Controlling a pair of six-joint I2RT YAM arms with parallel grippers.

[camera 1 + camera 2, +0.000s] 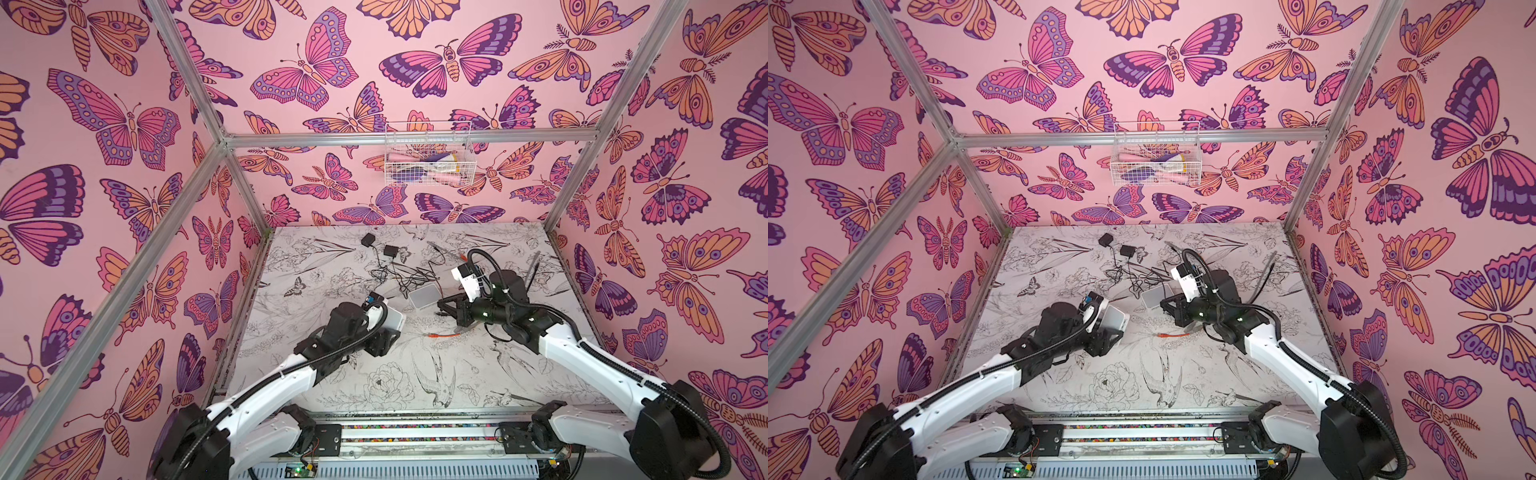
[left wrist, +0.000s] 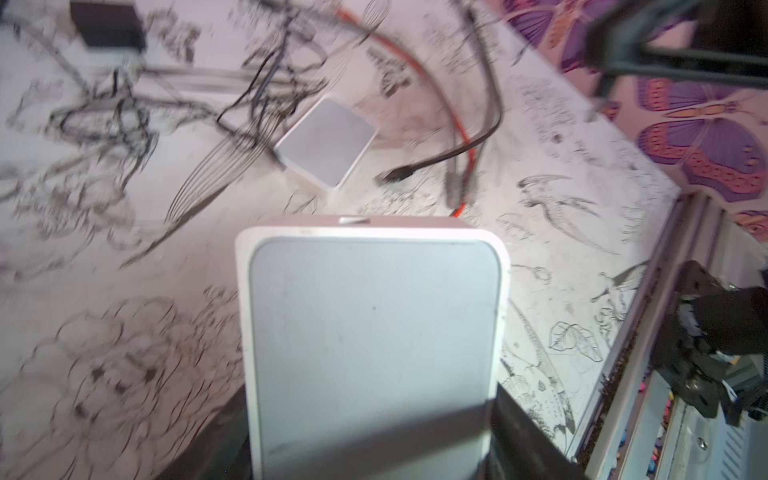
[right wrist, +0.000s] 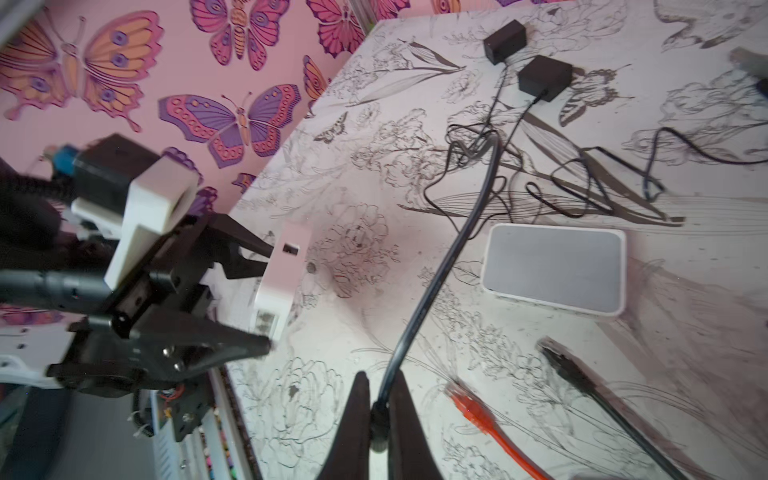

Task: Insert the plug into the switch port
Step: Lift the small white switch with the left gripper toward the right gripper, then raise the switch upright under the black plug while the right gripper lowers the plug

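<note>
Nearest is the base rail (image 1: 415, 434), with both arms reaching out over the floral line-print table (image 1: 490, 386).

The left gripper (image 3: 266, 297) grasps the white switch (image 1: 394, 322). The switch is lifted off the table and tilted. Its long port edge runs finger to finger and faces out toward the right arm, with the ports at one end in the right wrist view.

The right gripper (image 3: 380, 399) is clenched on the black plug (image 3: 379, 419), apart from the white switch. The plug's tip is buried between the fingers, so I can't tell which way it points. Its cable (image 3: 457, 232) runs straight out ahead into the far tangle.

An orange cable (image 1: 442, 333) lies on the table between the two grippers. A spare switch (image 1: 424, 297) lies flat just beyond it. Two black adapters (image 1: 368, 240) sit near the far edge.

The walls are pink butterfly print, with a wire basket (image 1: 428, 153) on the back wall.
</note>
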